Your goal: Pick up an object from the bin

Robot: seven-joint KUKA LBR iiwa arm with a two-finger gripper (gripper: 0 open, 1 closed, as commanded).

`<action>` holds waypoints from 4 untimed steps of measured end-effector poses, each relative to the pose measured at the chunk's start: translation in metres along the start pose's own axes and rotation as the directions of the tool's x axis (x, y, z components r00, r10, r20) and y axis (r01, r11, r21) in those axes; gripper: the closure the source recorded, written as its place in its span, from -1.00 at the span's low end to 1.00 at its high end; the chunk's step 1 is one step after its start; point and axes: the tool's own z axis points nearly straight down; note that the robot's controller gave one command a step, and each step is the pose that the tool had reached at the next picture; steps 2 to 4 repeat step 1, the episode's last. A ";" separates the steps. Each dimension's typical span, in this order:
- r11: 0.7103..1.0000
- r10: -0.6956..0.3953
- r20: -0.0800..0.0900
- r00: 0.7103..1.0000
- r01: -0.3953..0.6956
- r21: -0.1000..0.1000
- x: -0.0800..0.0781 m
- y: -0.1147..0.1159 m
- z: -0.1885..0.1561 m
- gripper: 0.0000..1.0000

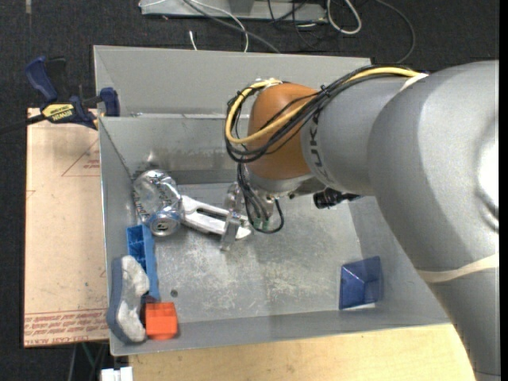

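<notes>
My gripper hangs below the orange wrist cover, low over the middle of the bin. It sits at the right end of a shiny silver metal piece that lies across the bin floor toward the left wall. That piece ends on the left in a round chrome cap and a crumpled shiny part. The gripper's tip meets or nearly meets the silver piece's right end; whether it has hold of it is not visible.
A blue plastic bar lies along the left wall. Below it are a grey-white lumpy object and an orange block in the front left corner. A blue block stands at the front right. The arm covers the bin's right rear.
</notes>
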 end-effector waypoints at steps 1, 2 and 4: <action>1.000 0.001 -0.005 1.000 -0.001 0.002 0.001 -0.001 -0.008 1.00; 1.000 0.001 -0.005 1.000 -0.001 0.002 0.001 -0.001 -0.008 1.00; 1.000 0.001 -0.005 1.000 -0.001 0.002 0.001 -0.001 -0.008 1.00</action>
